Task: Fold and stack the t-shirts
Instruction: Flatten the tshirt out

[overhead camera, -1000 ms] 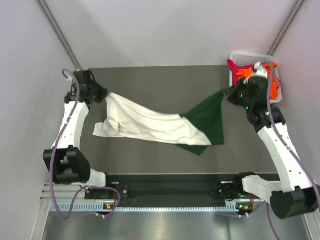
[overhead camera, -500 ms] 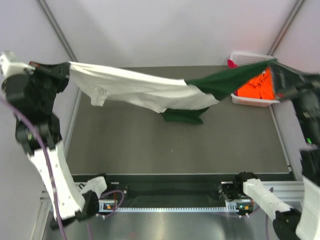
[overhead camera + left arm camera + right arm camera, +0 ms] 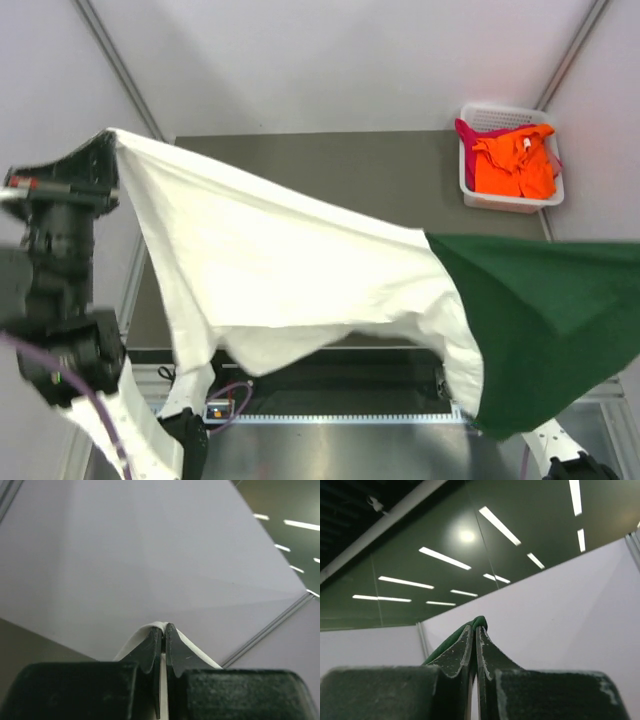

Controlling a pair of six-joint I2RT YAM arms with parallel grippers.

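The white cloth t-shirt with a dark green part (image 3: 300,270) hangs spread high above the grey table (image 3: 380,170), the left gripper (image 3: 162,632) clamping its white edge and the right gripper (image 3: 474,631) its green edge.

Pale lilac-white wall panels (image 3: 330,60) close in the dark olive-grey counter (image 3: 340,170) on three sides, with slanting metal struts (image 3: 115,65) at the back corners. An aluminium rail (image 3: 330,420) runs along the near edge. Above the panels, in both wrist views, a dark ceiling (image 3: 530,510) carries long white strip lights (image 3: 445,559).
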